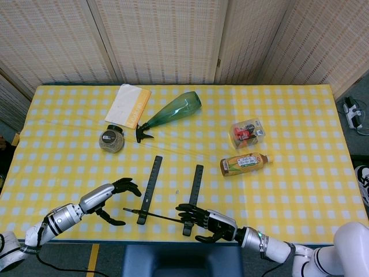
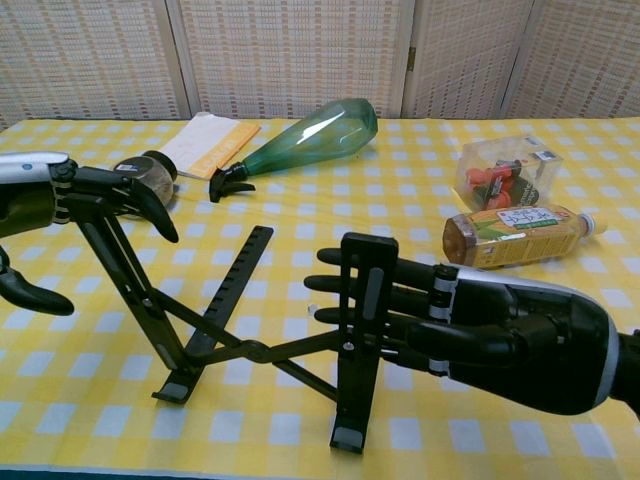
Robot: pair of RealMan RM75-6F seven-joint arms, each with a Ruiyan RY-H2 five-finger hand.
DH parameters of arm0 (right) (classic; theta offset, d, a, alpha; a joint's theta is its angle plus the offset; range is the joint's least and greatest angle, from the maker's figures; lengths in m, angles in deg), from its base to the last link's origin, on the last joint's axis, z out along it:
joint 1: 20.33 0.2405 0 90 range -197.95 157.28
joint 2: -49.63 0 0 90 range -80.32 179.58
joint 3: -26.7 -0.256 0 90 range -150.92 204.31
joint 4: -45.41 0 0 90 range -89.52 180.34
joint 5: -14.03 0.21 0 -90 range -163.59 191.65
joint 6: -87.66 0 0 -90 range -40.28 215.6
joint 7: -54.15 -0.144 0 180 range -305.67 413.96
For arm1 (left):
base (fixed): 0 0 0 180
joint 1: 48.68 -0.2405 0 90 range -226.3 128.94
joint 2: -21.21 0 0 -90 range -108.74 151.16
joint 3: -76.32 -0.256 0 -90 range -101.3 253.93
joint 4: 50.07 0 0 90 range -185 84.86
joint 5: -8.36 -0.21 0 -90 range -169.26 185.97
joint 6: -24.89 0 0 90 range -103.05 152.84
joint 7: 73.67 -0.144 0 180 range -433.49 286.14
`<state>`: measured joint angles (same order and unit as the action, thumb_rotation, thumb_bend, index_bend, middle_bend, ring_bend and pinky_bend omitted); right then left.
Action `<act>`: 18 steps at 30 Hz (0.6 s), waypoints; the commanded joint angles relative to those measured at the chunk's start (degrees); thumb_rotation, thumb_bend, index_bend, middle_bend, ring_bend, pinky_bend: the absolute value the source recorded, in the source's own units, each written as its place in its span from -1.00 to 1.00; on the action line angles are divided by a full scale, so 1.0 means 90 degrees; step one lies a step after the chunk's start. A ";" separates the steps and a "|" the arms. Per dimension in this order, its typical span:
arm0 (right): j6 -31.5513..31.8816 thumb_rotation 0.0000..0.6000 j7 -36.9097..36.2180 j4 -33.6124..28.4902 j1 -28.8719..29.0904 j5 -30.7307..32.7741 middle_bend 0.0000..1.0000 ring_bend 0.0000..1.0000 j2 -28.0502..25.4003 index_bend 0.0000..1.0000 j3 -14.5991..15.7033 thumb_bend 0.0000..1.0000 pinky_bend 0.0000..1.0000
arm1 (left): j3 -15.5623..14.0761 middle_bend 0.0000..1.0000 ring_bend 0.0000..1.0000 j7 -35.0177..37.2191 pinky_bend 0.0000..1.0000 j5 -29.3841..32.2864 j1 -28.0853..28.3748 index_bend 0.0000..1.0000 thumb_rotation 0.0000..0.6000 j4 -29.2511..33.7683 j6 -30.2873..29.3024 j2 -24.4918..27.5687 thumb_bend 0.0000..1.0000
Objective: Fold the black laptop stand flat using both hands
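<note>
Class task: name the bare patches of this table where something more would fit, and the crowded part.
Bare: the table's far right corner, beyond the snack box; and the left edge, left of the jar. Crowded: the near middle, with the laptop stand and both hands.

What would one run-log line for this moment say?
stand: unfolded, on table | right hand: fingers against near leg | left hand: open, beside it | fold: not done
</note>
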<state>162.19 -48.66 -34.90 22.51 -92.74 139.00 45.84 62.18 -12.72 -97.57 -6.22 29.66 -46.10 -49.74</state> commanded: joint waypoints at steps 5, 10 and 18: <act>0.0515 1.00 0.0989 -0.0850 0.0065 -0.0288 -1.00 -0.97 -0.0871 -1.00 -0.0127 -0.20 -1.00 | -0.0012 -0.42 -0.68 -0.1203 -1.00 0.0132 -0.0140 -0.40 1.00 0.0340 0.0317 0.0053 -0.68; 0.0481 1.00 0.1181 -0.1191 0.0163 -0.0292 -1.00 -0.97 -0.1187 -1.00 -0.0154 -0.20 -1.00 | -0.0027 -0.44 -0.68 -0.1646 -1.00 0.0204 -0.0228 -0.40 1.00 0.0501 0.0421 0.0095 -0.67; 0.0466 1.00 0.1214 -0.1230 0.0164 -0.0360 -1.00 -0.98 -0.1213 -1.00 -0.0107 -0.20 -1.00 | -0.0044 -0.44 -0.68 -0.2213 -1.00 0.0455 -0.0468 -0.40 1.00 0.0579 0.0607 0.0005 -0.51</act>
<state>166.39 -37.75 -45.98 24.00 -95.98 128.08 44.87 61.79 -31.83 -94.08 -9.99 34.85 -41.30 -49.30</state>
